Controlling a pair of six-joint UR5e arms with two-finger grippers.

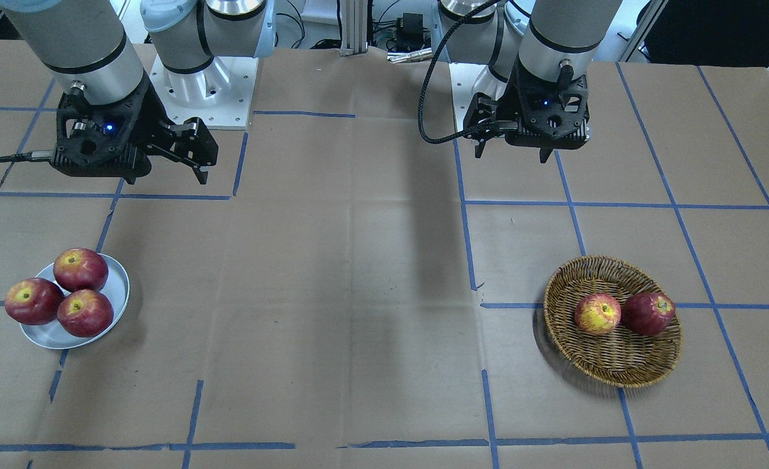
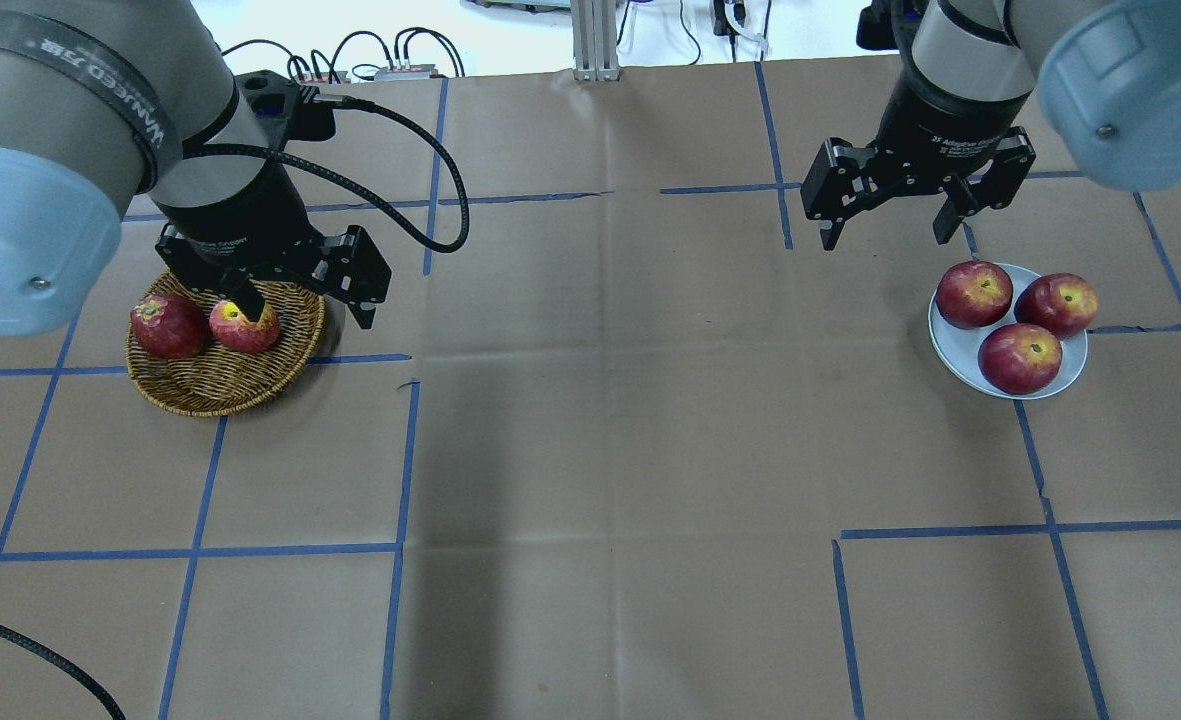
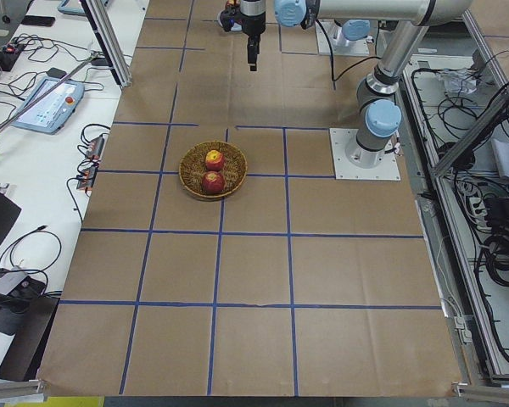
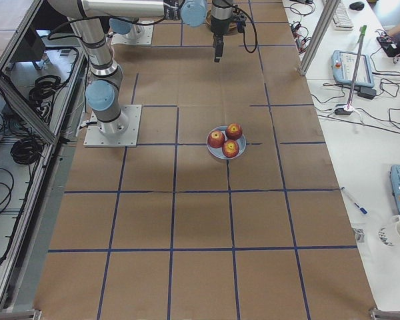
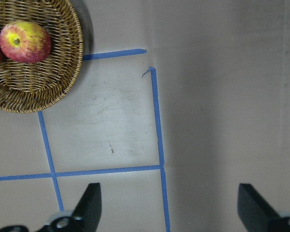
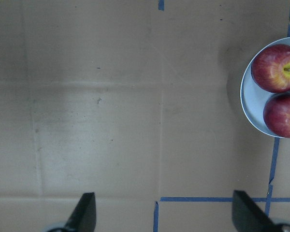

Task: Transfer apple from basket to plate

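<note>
The pale yellow-and-red apple (image 1: 598, 314) lies in the round wicker basket (image 1: 618, 372) beside a dark red apple (image 1: 648, 313). It also shows in the overhead view (image 2: 244, 326) and the left wrist view (image 5: 25, 41). My left gripper (image 2: 307, 316) is open and empty, held high, off the basket's (image 2: 220, 392) rim toward the table's middle. The pale metallic plate (image 2: 955, 345) holds three dark red apples. My right gripper (image 2: 885, 238) is open and empty, high and just beyond the plate (image 1: 121, 286).
Brown paper with a grid of blue tape lines (image 2: 400, 450) covers the table. The arm bases (image 1: 202, 91) stand at the robot's edge. The left arm's black cable (image 2: 430, 170) loops over the table beside the basket.
</note>
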